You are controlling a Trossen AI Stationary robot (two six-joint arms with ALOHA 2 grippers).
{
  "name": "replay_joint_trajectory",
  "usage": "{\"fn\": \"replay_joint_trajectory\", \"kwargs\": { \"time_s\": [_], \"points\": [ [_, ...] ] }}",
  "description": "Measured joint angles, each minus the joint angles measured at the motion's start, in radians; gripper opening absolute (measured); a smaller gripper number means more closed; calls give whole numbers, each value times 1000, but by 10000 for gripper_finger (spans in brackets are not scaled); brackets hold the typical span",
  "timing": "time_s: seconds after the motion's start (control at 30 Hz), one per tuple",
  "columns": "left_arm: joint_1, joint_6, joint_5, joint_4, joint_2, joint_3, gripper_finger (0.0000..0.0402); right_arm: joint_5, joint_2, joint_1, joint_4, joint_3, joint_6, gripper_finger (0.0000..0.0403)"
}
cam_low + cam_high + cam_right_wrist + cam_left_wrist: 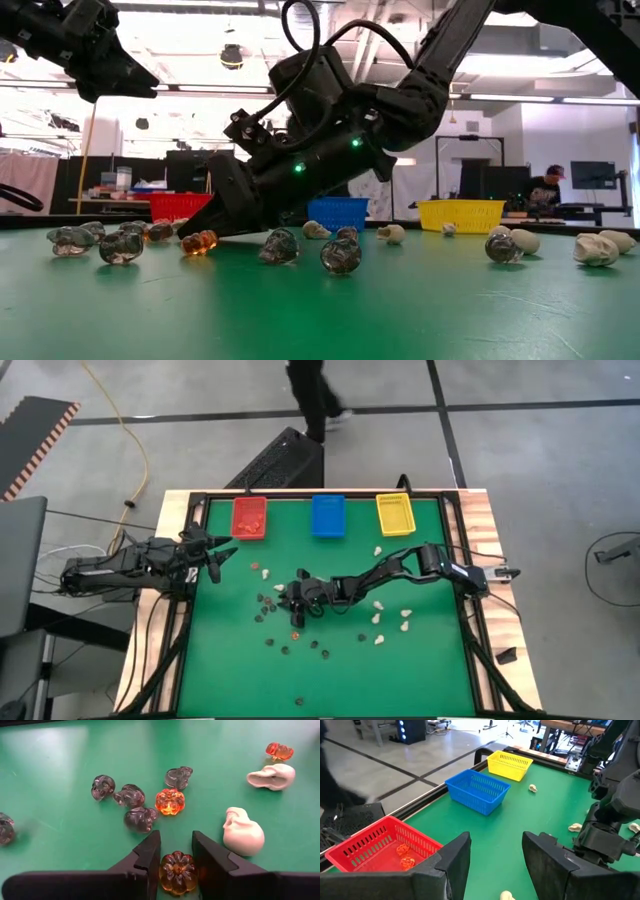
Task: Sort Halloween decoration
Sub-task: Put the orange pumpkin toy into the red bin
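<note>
Green table (420, 660): right gripper (176, 851) low at centre, fingers closed around orange pumpkin trinket (178, 871); left gripper (495, 862) open, empty, 10 o'clock

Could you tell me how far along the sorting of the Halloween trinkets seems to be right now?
Early. Done: a few orange pieces lie in the red bin. In hand: the right hand brackets an orange pumpkin on the green table. Left: dark skulls and cream skulls lie scattered; the left hand waits, open, near the red bin.

You see bright, even overhead light. Ceiling lamps (232, 55) glare in the low view, silhouetting the arms. Soft glare whitens the green bench (45, 750); near foreground blurs.
</note>
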Motion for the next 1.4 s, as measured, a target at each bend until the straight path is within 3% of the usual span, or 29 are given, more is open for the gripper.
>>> {"fn": "replay_joint_trajectory", "kwargs": {
  "time_s": [0.87,1.4],
  "points": [
    [0,0,0,0,0,0,169,-1,-73,-7,12,-3,-77,127],
    [0,0,-8,0,0,0,169,0,-202,-102,-1,0,-188,128]
  ]
}}
